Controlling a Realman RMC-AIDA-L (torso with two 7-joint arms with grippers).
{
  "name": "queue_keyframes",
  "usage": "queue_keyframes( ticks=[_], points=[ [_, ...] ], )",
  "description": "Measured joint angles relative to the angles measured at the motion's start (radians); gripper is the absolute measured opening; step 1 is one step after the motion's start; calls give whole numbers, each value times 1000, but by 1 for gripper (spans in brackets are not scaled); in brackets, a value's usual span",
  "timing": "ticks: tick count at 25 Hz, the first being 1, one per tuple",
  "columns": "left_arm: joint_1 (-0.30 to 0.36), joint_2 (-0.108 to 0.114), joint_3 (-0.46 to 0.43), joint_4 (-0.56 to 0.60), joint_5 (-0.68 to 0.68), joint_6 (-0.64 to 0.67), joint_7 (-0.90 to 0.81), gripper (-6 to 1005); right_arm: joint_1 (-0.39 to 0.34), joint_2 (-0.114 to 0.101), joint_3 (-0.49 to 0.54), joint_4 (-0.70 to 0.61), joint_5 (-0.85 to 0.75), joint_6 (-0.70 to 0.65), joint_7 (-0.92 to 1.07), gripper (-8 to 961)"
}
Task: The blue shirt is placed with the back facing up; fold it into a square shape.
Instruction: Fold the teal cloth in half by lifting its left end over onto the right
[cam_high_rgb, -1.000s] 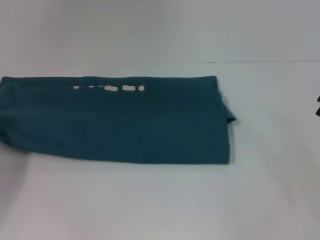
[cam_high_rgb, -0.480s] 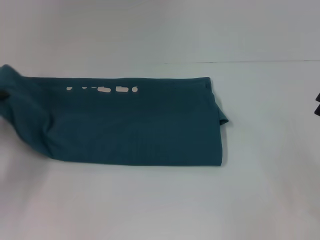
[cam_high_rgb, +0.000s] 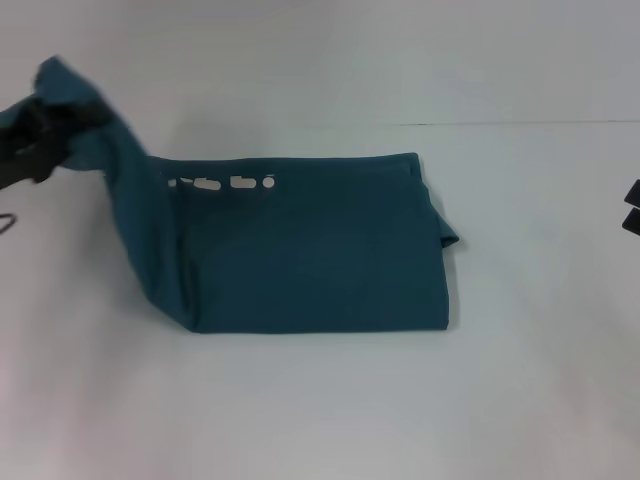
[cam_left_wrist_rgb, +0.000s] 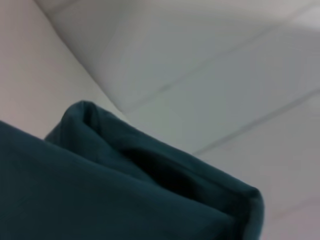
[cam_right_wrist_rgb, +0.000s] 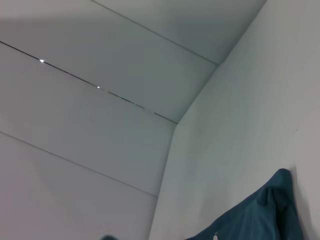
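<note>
Left gripper (cam_high_rgb: 35, 135) at far left, raised, clamped on left end of blue shirt (cam_high_rgb: 310, 245). Rest of shirt lies flat on white table (cam_high_rgb: 320, 400), center. Right gripper (cam_high_rgb: 632, 207) at right edge, finger state unclear.

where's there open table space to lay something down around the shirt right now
Bare table runs along the near side of the blue shirt, and between its right edge and the right tool. The far left is crowded: the left tool holds the shirt's end lifted there.
</note>
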Motion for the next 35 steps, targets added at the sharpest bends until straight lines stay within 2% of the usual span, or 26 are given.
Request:
queue_keyframes(
  ticks=[4,6,11,12,13,18,29,35],
  points=[
    [-47,-13,77,0,0,1,1,117,0,0,0,0,-1,-1,-1,640],
    [-68,-27,105,0,-1,-5,4,121,0,0,0,-1,-1,-1,-1,640],
    [-112,-75,181,3,-1,-46,25,132,-1,1,0,-1,-1,-1,-1,640],
    [-112,-75,181,3,-1,-46,25,134,-1,1,0,-1,-1,-1,-1,640],
    [-122,-92,240,3,-1,-87,34,136,-2,1,0,-1,-1,-1,-1,640],
    [-144,-101,401,-38,-27,-189,79,146,-3,3,0,-1,-2,-2,-1,641],
    [-186,-106,612,-113,-120,-244,266,169,-11,4,0,1,-2,-3,-1,641],
    [-208,-104,771,-121,-127,-352,263,181,-12,5,-1,1,-2,-1,-1,641]
  ],
)
